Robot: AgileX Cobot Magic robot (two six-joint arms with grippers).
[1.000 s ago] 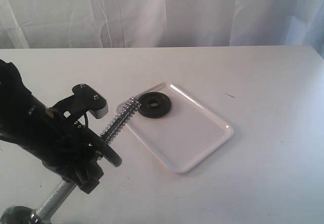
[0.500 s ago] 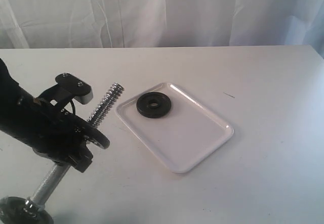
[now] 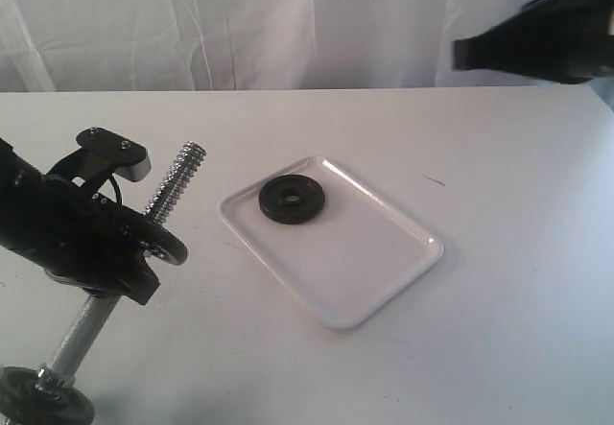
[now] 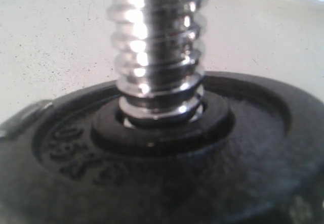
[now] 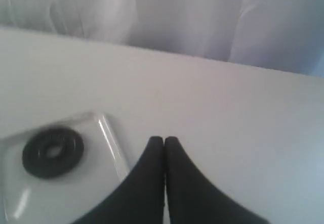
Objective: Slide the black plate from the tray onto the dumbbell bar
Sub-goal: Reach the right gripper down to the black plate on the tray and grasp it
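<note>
At the far left of the exterior view, the left gripper (image 3: 125,257) is clenched around the middle of the dumbbell bar (image 3: 177,180) and holds it tilted. The bar's lower end, with a black disc (image 3: 43,408) on it, sits at the bottom left corner. Its bare threaded end points up and to the right, into the air. The fingers themselves are hidden behind the dark arm. A second black disc (image 3: 168,247) sits on the bar just above the grip. The left wrist view shows this one up close, with the shiny thread (image 4: 157,47) passing through its raised hub (image 4: 162,128).

To the right of the bar, and apart from it, the white tray (image 3: 384,252) lies flat on the white table (image 3: 508,300), turned at an angle. The black plate (image 3: 292,200) lies flat inside the tray, in the far left corner, the one nearest the threaded end. Nothing touches the plate.

At the upper right the right arm (image 3: 547,36) hangs blurred in front of the white curtain (image 3: 288,22), well away from the tray. In its wrist view the right gripper (image 5: 163,142) has its two dark fingers pressed together with nothing between them, above the table beside the tray's rim (image 5: 109,138).
</note>
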